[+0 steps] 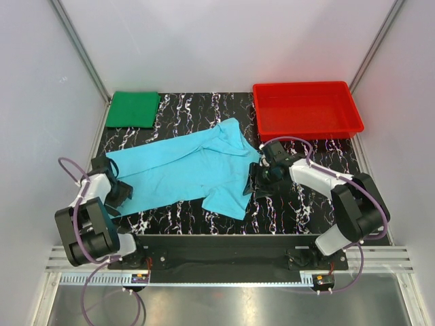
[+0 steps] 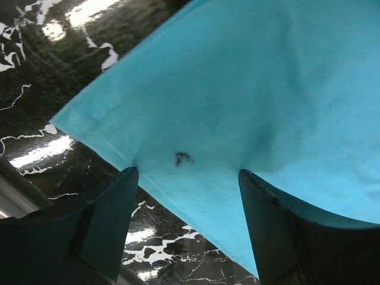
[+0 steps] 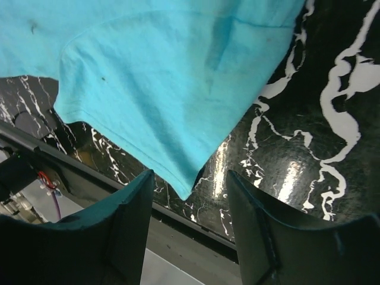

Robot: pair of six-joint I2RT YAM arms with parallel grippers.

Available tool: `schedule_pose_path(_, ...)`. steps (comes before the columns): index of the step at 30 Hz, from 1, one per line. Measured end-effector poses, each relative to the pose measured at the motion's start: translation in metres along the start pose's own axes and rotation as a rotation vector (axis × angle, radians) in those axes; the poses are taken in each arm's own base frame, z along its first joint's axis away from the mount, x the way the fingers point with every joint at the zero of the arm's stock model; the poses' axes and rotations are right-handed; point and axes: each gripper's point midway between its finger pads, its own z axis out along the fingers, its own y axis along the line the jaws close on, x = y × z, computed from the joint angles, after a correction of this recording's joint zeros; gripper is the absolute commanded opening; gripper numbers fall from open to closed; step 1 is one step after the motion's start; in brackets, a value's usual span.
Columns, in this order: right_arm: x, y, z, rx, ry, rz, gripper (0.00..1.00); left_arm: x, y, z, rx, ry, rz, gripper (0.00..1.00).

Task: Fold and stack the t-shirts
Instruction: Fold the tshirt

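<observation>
The light cyan-blue t-shirt [image 1: 187,170] lies spread across the middle of the black marbled table. The dark green t-shirt [image 1: 133,109] lies folded at the far left corner. My left gripper [image 1: 124,192] is open at the shirt's left hem; in the left wrist view the cyan cloth [image 2: 237,101] edge lies between my spread fingers [image 2: 107,219]. My right gripper [image 1: 255,182] is open at the shirt's right sleeve; in the right wrist view the sleeve corner [image 3: 178,119] hangs between my fingers [image 3: 124,225], not gripped.
A red plastic tray [image 1: 307,109] stands at the far right of the table. White walls close in the sides and back. The table's front rail [image 3: 89,178] runs just beyond the sleeve corner.
</observation>
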Motion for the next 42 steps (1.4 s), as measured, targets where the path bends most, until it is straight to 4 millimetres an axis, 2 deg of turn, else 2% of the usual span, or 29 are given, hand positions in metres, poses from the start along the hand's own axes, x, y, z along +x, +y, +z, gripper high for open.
schedule_pose_path(4,-0.008,-0.008,0.001,0.049,-0.041,0.017,0.60,0.001,0.008,0.005,-0.001,0.027,-0.061,0.68)
schedule_pose_path(7,-0.013,-0.014,0.003,0.086,-0.068,0.027,0.55,-0.001,0.013,0.007,0.000,0.046,-0.105,0.59)
schedule_pose_path(11,-0.017,-0.023,0.010,0.127,-0.084,0.044,0.53,-0.002,0.018,0.009,-0.005,0.077,-0.149,0.53)
schedule_pose_path(17,-0.024,-0.034,0.022,0.170,-0.092,0.056,0.49,-0.001,0.023,0.009,-0.020,0.095,-0.147,0.36)
schedule_pose_path(21,-0.037,-0.030,0.026,0.168,-0.114,0.048,0.46,-0.003,0.024,0.010,-0.020,0.093,-0.140,0.13)
schedule_pose_path(22,-0.038,-0.029,0.027,0.167,-0.117,0.047,0.43,-0.004,0.025,0.010,-0.018,0.090,-0.138,0.04)
schedule_pose_path(23,-0.041,-0.028,0.028,0.166,-0.120,0.046,0.40,-0.004,0.024,0.010,-0.016,0.089,-0.137,0.01)
schedule_pose_path(30,-0.049,-0.035,0.032,0.209,-0.142,0.055,0.00,-0.004,0.023,0.010,-0.006,0.092,-0.132,0.00)
schedule_pose_path(36,-0.047,-0.046,0.025,0.273,-0.171,0.104,0.00,-0.003,0.023,0.010,0.007,0.081,-0.134,0.00)
schedule_pose_path(41,-0.016,-0.067,0.003,0.341,-0.190,0.198,0.00,-0.001,0.024,0.010,0.005,0.085,-0.132,0.00)
schedule_pose_path(42,-0.008,-0.070,-0.003,0.351,-0.189,0.215,0.00,-0.001,0.024,0.010,0.005,0.085,-0.131,0.03)
